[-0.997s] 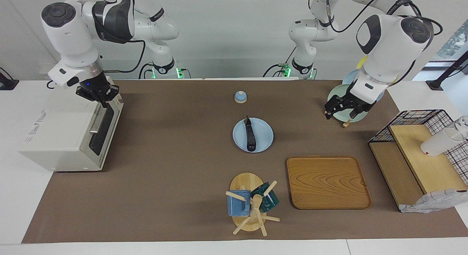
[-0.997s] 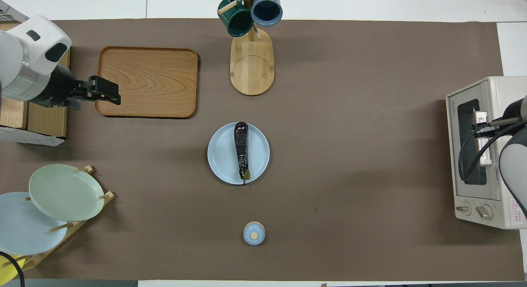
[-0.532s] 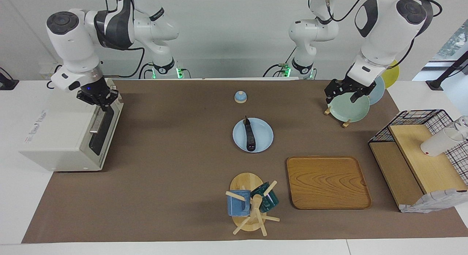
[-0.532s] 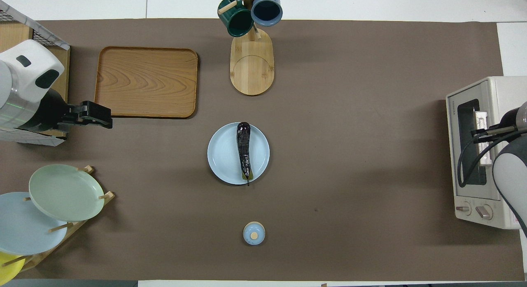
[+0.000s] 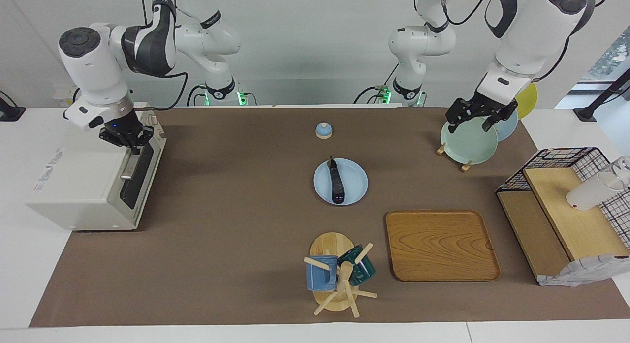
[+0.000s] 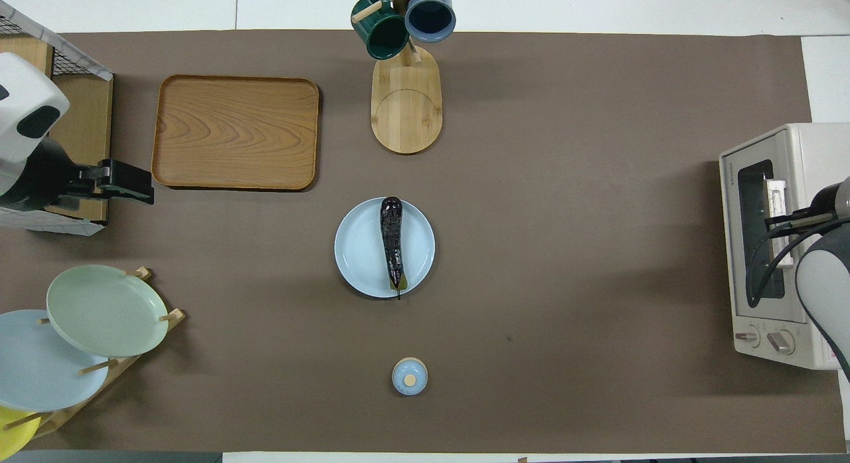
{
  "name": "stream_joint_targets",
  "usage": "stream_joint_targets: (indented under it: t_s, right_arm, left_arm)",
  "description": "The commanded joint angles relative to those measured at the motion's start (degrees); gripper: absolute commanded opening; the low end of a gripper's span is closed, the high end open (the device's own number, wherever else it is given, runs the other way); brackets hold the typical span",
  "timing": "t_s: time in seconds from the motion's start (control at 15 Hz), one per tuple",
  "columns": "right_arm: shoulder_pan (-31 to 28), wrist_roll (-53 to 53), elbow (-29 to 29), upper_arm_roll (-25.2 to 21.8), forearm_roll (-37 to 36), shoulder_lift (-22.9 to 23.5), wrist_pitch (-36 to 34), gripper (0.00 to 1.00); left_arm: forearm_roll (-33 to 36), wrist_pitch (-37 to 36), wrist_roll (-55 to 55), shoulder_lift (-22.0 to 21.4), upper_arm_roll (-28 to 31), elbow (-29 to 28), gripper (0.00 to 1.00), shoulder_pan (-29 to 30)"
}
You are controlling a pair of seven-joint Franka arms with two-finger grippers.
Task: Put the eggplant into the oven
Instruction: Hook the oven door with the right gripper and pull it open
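The eggplant (image 5: 336, 185) (image 6: 391, 244), long and dark purple, lies on a pale blue plate (image 5: 357, 184) (image 6: 355, 250) at mid-table, its stem toward the robots. The cream oven (image 5: 83, 185) (image 6: 800, 147) stands at the right arm's end with its dark glass door closed. My right gripper (image 5: 132, 142) is shut, low over the oven's top front edge by the end of the silver handle (image 5: 132, 163); its fingers show in the overhead view. My left gripper (image 5: 471, 121) (image 6: 133, 187) hangs open and empty, raised over the plate rack area.
A wooden tray (image 5: 440, 244) (image 6: 236, 131) and a mug tree (image 5: 339, 274) (image 6: 405, 97) sit farther from the robots than the plate. A rack of plates (image 5: 467, 143) (image 6: 106, 310) and a wire shelf (image 5: 556, 205) are at the left arm's end. A small blue lidded pot (image 5: 323, 130) (image 6: 410, 375) sits nearer.
My left gripper has risen and drawn back toward the robots, still open. The right gripper has shifted slightly along the oven's top edge. The eggplant has not moved.
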Motion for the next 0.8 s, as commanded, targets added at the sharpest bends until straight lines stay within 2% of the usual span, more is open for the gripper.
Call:
stream_joint_targets:
  t_s: [0.0,0.4,0.73]
  right_arm:
    - [-0.6,-1.07,-3.07,0.24,-0.44,-0.47,2.7,0.0]
    - [0.45,1.21,-4.04,0.42,0.35,-0.47,2.44,0.0]
    - [7.21,9.03,-5.62,0.42,0.43,1.28,4.8,0.0]
  left_arm:
    - [1.61,-6.46,1.85,0.98,0.01,3.72,1.0,-0.34]
    - [-2.44,-7.53,1.32,-0.16,0.45,1.69,1.0,0.54]
    - [-2.44,-3.49,1.32,-0.07,0.45,1.43,1.0,0.72]
